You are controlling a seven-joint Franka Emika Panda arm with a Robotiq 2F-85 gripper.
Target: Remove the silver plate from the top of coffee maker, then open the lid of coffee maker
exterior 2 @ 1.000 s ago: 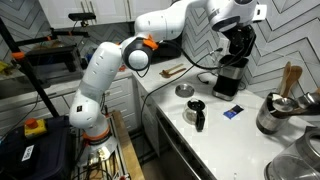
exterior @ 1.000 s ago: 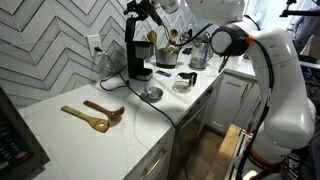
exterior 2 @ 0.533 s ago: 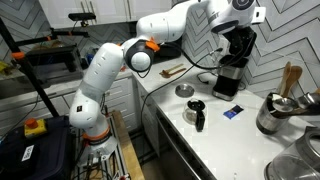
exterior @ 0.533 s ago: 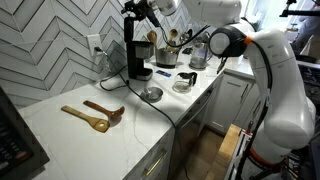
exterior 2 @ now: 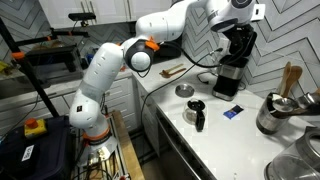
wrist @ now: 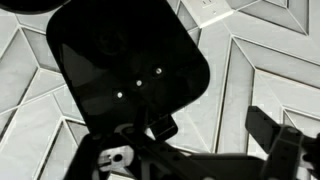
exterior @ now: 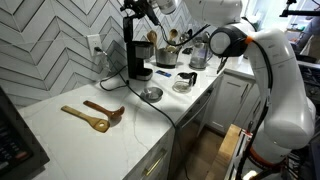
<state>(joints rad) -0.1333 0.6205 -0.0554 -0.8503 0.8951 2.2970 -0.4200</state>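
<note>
The black coffee maker [exterior: 134, 52] stands against the tiled wall and also shows in the other exterior view [exterior 2: 234, 62]. The silver plate [exterior: 151, 94] lies on the white counter in front of it, and it also shows in an exterior view [exterior 2: 185, 90]. My gripper [exterior: 141, 12] is at the top of the machine. In the wrist view the black lid [wrist: 125, 65] fills the upper left and seems tilted up, with wall tiles behind it. My gripper [wrist: 205, 140] has its fingers spread, with the lid's front tab [wrist: 164, 129] by the left one. Nothing is held.
Two wooden spoons [exterior: 95, 115] lie on the counter. A glass carafe [exterior: 185, 82] sits near the counter edge. A silver pot [exterior: 167, 58] and a kettle [exterior: 198, 55] stand behind it. A blue card [exterior 2: 232, 112] and a pot [exterior 2: 275, 115] show in an exterior view.
</note>
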